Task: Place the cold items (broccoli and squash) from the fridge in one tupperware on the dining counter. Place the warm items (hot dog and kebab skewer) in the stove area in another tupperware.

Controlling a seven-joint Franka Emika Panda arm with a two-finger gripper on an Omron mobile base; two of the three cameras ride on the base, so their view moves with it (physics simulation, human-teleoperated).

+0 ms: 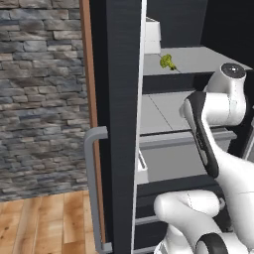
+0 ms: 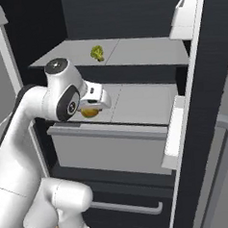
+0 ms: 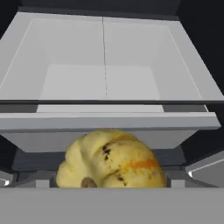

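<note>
- Stone wall (image 1: 39, 94) far left, beside the fridge (image 1: 116, 124), whose door stands open.
- Broccoli (image 2: 97, 53) lies on the upper shelf (image 2: 131, 52), toward the left, well apart from the arm.
- Gripper (image 2: 92, 104) reaches in over the middle shelf (image 2: 139, 104), just above the squash (image 2: 89, 111); jaws around it, squash grasped.
- Squash (image 3: 111, 159) sits close under the hand, yellow with orange streaks and dark flecks, stem end facing near; held between the fingers.
- Drawer (image 2: 108, 147) below that shelf; door bin (image 2: 175, 131) to the right.
</note>
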